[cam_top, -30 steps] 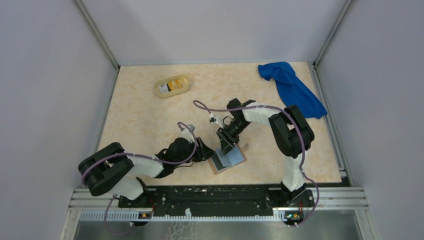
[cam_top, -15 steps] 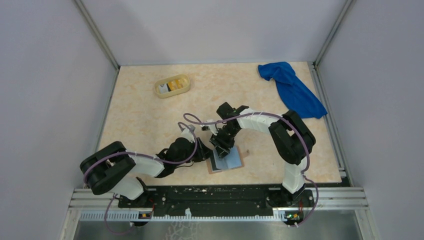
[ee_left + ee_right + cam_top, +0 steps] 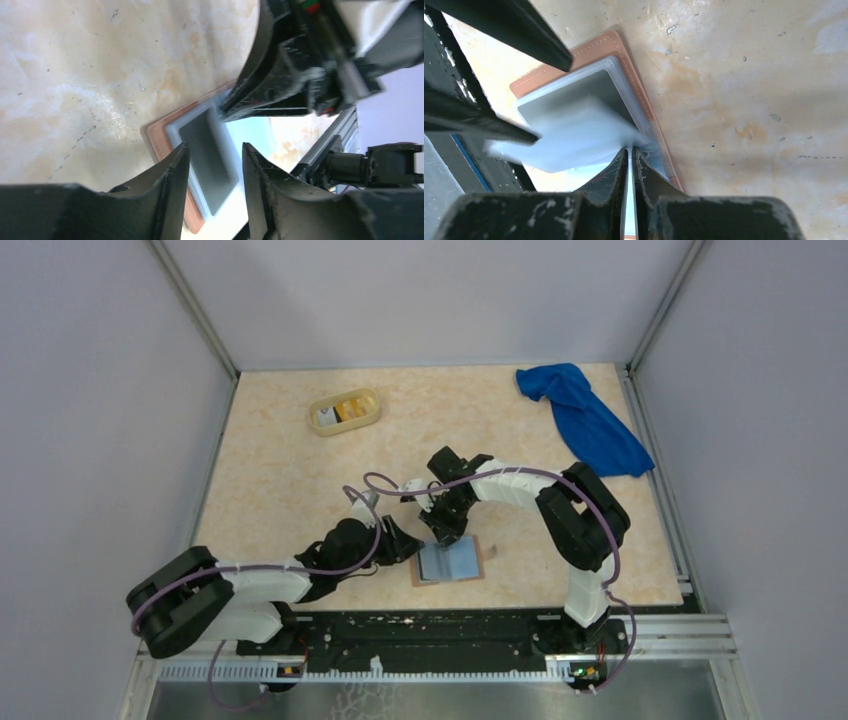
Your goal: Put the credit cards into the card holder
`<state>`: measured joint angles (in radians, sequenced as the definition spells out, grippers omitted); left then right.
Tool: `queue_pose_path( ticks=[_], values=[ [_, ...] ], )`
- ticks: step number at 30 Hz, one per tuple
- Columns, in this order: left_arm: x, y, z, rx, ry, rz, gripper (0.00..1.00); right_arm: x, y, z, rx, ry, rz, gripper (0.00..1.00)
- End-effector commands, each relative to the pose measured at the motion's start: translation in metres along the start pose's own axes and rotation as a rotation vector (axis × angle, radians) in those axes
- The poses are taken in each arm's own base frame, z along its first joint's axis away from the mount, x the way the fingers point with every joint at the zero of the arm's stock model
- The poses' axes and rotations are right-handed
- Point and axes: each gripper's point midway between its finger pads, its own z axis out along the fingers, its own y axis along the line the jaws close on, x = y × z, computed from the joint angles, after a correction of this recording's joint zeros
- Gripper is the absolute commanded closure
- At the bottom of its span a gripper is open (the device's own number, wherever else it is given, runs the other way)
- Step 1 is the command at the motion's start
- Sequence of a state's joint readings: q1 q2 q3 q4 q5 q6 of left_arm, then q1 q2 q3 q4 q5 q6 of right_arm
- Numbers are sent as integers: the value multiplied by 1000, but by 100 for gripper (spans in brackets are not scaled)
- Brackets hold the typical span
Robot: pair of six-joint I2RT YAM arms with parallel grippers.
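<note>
The card holder (image 3: 452,562) lies open on the counter (image 3: 300,490) with its grey-blue slots facing up. The right claw (image 3: 630,151) stands at the holder's far edge, closed at a pale plastic page of the holder (blurred in the wrist view) that overlies the slots. The left claw (image 3: 215,150) sits at the holder's left edge, fingers parted and gripping nothing. Well beyond the holder to the far left, a yellow tray (image 3: 374,408) contains credit cards (image 3: 345,410). To the far right lies a blue cloth (image 3: 585,420).
</note>
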<state>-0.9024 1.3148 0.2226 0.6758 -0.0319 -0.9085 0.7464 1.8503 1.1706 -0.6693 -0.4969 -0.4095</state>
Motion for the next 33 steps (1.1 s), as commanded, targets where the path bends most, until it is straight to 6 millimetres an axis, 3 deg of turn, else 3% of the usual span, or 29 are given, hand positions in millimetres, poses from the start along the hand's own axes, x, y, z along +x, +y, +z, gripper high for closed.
queue_pose_path(
  ticks=[1, 4, 8, 13, 19, 24, 33],
  values=[
    [-13, 3, -15, -34, -48, 45, 49, -9, -7, -4, 60, -32, -47, 94],
    [-17, -2, -24, -15, -61, 60, 50, -10, -4, -4, 45, -36, -51, 93],
    [-17, -10, -27, 13, -49, 61, 64, -13, 2, -5, 9, -51, -57, 92],
    [-12, -15, -22, 34, -19, 57, 74, -13, 2, -7, -8, -63, -45, 91],
    [-3, -8, -13, 16, 20, 61, 76, -12, 2, -8, -24, -65, -37, 91],
    [0, 2, -10, -30, 33, 76, 85, -12, 2, -8, -28, -65, -35, 91],
    [5, -10, 0, 18, 76, 84, 90, -11, 3, -8, -34, -62, -33, 91]
  ],
)
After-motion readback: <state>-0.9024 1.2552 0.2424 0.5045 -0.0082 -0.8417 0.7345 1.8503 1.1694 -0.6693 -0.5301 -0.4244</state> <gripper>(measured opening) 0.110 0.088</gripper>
